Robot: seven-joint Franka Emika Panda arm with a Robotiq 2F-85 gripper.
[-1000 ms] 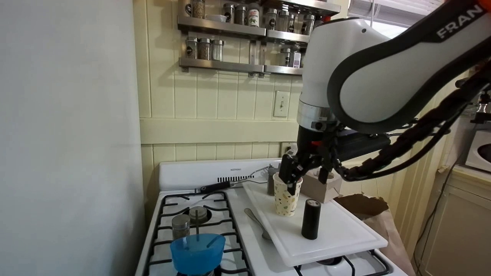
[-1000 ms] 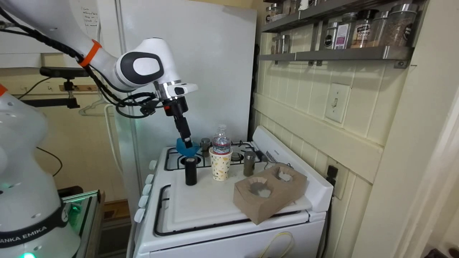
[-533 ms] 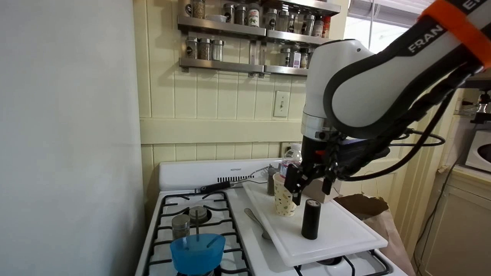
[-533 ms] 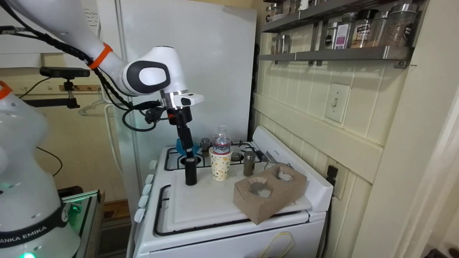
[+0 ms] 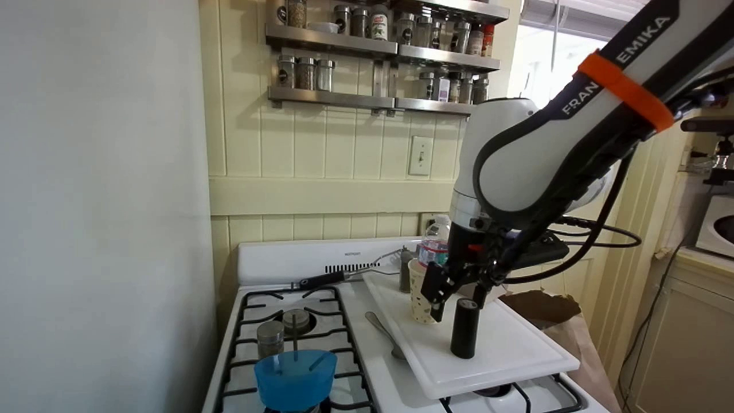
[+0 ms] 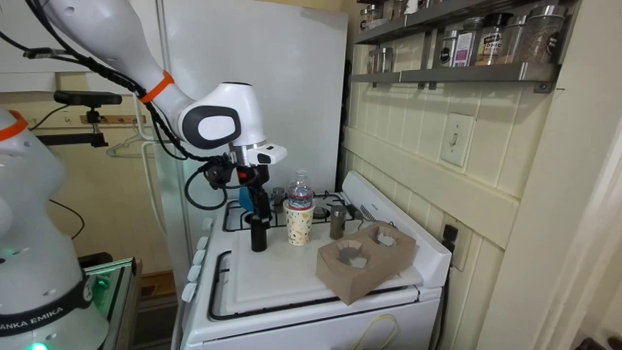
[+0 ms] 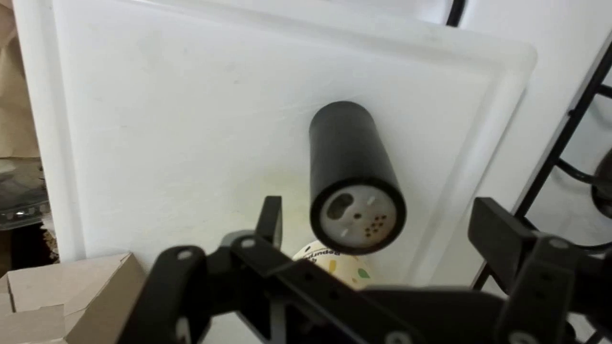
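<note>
A black cylindrical shaker (image 5: 465, 332) with a perforated pale top stands upright on the white cutting board (image 6: 282, 284). My gripper (image 7: 380, 220) is open, its fingers spread wide to either side of the shaker's top in the wrist view, with gaps at both sides. In both exterior views the fingertips hang at about the height of that top. Just behind stands a speckled paper cup (image 6: 299, 226) with a clear plastic bottle (image 6: 300, 192) in it. Only part of the cup (image 7: 342, 270) shows in the wrist view, behind the gripper's linkage.
A brown cardboard holder (image 6: 335, 272) with two openings sits on the board's far side, near a grey-brown jar (image 6: 337, 221). A spoon (image 5: 383, 332) lies beside the board. On the burner grates are a blue container (image 5: 295, 378) and a glass jar (image 5: 270, 338).
The arm has come down and the gripper has dropped from above to the level of the shaker's top, staying open. The shaker, cup and bottle have not moved.
</note>
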